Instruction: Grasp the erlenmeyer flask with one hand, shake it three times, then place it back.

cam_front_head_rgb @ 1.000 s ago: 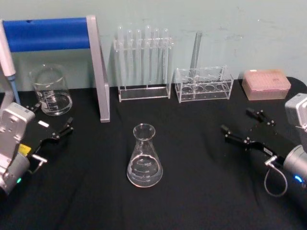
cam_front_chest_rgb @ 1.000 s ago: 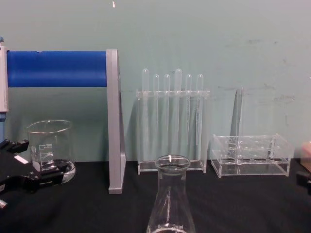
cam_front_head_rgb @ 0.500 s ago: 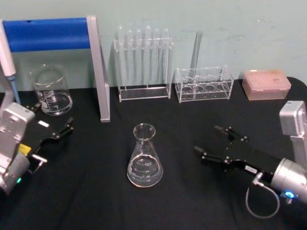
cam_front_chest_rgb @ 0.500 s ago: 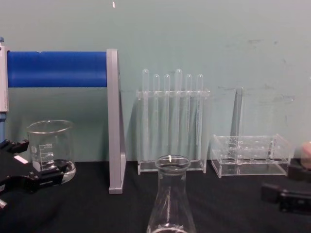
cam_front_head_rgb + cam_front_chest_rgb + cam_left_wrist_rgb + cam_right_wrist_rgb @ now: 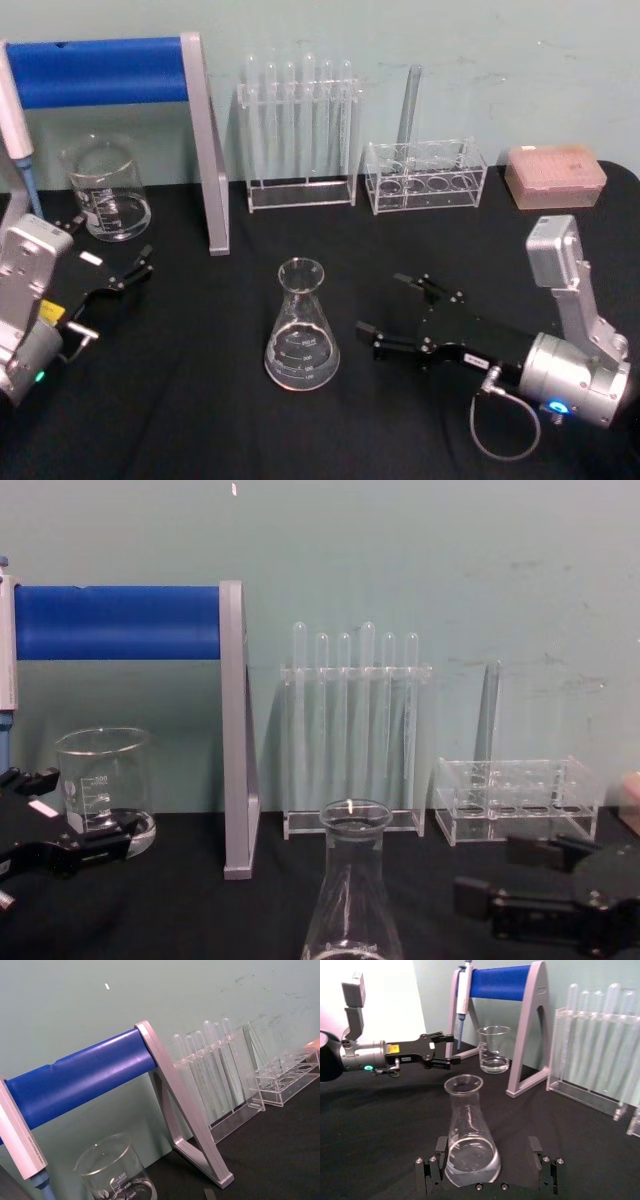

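Centrally, the black table (image 5: 200,420) carries the erlenmeyer flask (image 5: 301,330), which stands upright on its wide base with a shallow layer of clear liquid inside. All positions below are referenced to this flask.

The blue-barred stand (image 5: 100,70) is behind the flask and to the robot's left, with a pipette (image 5: 15,120) hanging at its outer end.

The right gripper (image 5: 381,303) is held well above the table just beside the flask, on its right. Its two fingers are spread wide and point at the flask body. In the right wrist view the flask base sits ahead of the gap between the fingers, and the glass is not touched.

The left gripper (image 5: 110,243) is well apart from the flask, to its left, with its fingers also spread.

The tall test tube rack (image 5: 298,120) stands directly behind the flask. The low clear rack (image 5: 425,175) is behind it and to the right.

The glass beaker (image 5: 105,190) is behind and left of the flask, past the left gripper.

The pink box (image 5: 555,175) is behind and far right of the flask.
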